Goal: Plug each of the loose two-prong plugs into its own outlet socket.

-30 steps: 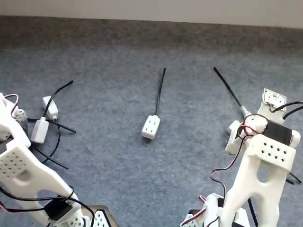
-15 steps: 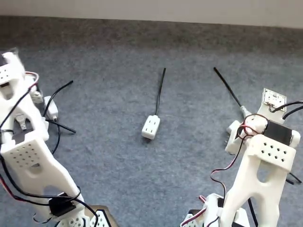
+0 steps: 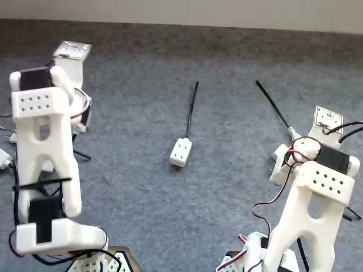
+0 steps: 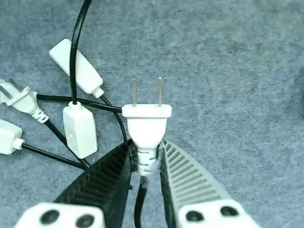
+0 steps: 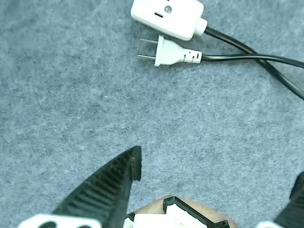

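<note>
My left gripper (image 4: 146, 154) is shut on the neck of a white two-prong plug (image 4: 146, 118), which is held off the carpet with its prongs pointing away from me. Below it lie two white outlet sockets (image 4: 78, 129) (image 4: 76, 66) and a loose plug (image 4: 21, 97) on black cords. In the high view the left arm (image 3: 42, 113) stands raised at the left. A white outlet socket (image 3: 181, 152) with a black cord lies mid-carpet. My right gripper (image 5: 213, 185) is open above bare carpet, short of a loose plug (image 5: 173, 56) and a socket (image 5: 168, 16).
Grey carpet (image 3: 142, 192) covers the table. Black cords (image 4: 57, 142) tangle around the left cluster. Another black cord (image 3: 272, 105) runs back from the right arm (image 3: 317, 187). A further white outlet socket (image 4: 8, 137) lies at the edge of the left cluster.
The left arm has risen from low at the left edge and swung up and toward the back, over the left cluster. The right arm has not moved.
</note>
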### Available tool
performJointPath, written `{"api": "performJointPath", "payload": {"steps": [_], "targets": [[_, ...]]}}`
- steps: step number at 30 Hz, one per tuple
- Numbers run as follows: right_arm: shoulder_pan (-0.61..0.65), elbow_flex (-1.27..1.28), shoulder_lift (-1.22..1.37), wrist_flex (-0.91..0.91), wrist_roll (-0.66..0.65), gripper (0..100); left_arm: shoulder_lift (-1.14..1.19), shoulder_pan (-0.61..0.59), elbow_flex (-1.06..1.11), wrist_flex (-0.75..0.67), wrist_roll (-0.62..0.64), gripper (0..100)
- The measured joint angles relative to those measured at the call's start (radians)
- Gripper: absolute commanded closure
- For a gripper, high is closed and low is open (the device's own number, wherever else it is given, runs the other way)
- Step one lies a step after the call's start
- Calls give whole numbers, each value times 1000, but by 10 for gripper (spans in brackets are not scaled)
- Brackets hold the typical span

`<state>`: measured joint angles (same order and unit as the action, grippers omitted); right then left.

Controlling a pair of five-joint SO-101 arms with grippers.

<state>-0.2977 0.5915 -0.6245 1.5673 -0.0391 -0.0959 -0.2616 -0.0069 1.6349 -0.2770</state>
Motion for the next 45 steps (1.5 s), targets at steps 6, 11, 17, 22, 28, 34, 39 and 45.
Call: {"api": "performJointPath", "payload": {"steps": [6,11,17,22,28,34,39,45], "targets": [[0,0,0,0,0,544,-275,118,411,-275,-54,994],[14,0,0,0,0,544,-565,278,772,-537,-48,993],[61,0,0,0,0,544,-944,427,1160,-885,58,994],[92,0,0,0,0,544,-1217,548,1455,-1197,68,994],[164,-6,0,0,0,544,-1475,718,1686,-1639,68,994],[175,-189,0,75,0,629,-1540,756,1688,-1676,68,994],[183,-443,0,140,0,841,-1540,756,1688,-1674,71,994],[293,-695,0,153,0,942,-1540,758,1688,-1613,71,994]]}}
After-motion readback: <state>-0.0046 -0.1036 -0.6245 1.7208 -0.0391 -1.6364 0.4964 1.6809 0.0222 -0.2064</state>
